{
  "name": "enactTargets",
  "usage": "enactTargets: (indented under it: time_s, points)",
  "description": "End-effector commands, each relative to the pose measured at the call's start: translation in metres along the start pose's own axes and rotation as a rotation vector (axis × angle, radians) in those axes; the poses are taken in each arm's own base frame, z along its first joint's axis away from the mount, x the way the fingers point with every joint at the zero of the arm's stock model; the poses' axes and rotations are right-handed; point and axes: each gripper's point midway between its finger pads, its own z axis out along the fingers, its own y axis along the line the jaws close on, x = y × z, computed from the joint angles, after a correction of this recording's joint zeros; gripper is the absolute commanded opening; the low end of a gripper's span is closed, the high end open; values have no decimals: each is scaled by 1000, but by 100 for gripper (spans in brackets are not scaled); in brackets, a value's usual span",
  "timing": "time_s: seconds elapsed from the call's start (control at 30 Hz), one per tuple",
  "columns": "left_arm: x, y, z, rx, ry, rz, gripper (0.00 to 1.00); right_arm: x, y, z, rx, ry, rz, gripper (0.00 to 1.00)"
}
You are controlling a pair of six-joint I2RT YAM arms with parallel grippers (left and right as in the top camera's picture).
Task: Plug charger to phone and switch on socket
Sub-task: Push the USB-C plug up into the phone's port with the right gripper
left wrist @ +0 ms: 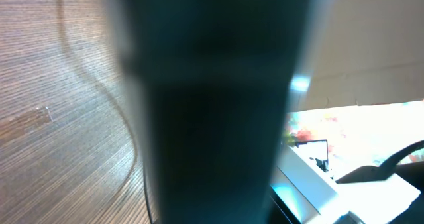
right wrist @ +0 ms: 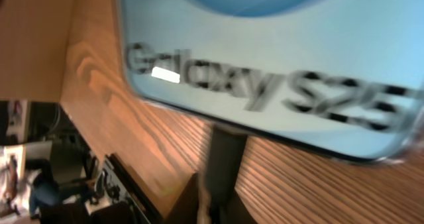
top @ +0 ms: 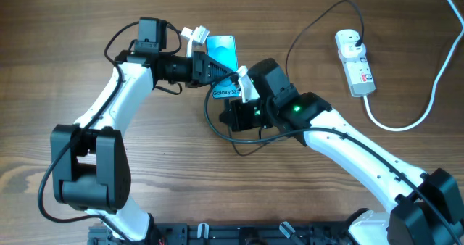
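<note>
The phone (top: 223,51) with its teal screen is lifted over the table's middle, its white text end toward the right arm. My left gripper (top: 205,62) is shut on the phone's side, and the phone (left wrist: 212,105) fills the left wrist view as a dark blur. My right gripper (top: 245,93) is shut at the phone's text end. In the right wrist view the charger's dark plug tip (right wrist: 226,154) reaches up to the phone's lower edge (right wrist: 265,45); whether it is seated I cannot tell. The charger's black cable (top: 290,49) runs to the socket (top: 355,62) at the back right.
The socket's thick white cord (top: 406,123) curves off to the right edge. Slack black cable (top: 221,133) loops on the wood under the right wrist. Both arm bases stand at the front edge (top: 239,234).
</note>
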Motion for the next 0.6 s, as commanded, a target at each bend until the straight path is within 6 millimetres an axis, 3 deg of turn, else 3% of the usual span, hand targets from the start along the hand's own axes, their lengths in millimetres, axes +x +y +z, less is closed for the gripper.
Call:
enactTargets:
  time_s: [0.0, 0.17, 0.27, 0.57]
  points:
    - [1, -9, -1, 40, 7, 21, 4, -7, 2, 0, 10, -28, -17, 4]
    - [1, -9, -1, 40, 7, 21, 4, -21, -7, -2, 69, -95, -23, 4]
    - [1, -9, -1, 40, 7, 21, 4, -32, -1, -3, 48, -143, -13, 4]
    - [2, -9, -1, 40, 8, 21, 4, -43, -10, -9, 54, -175, 15, 4]
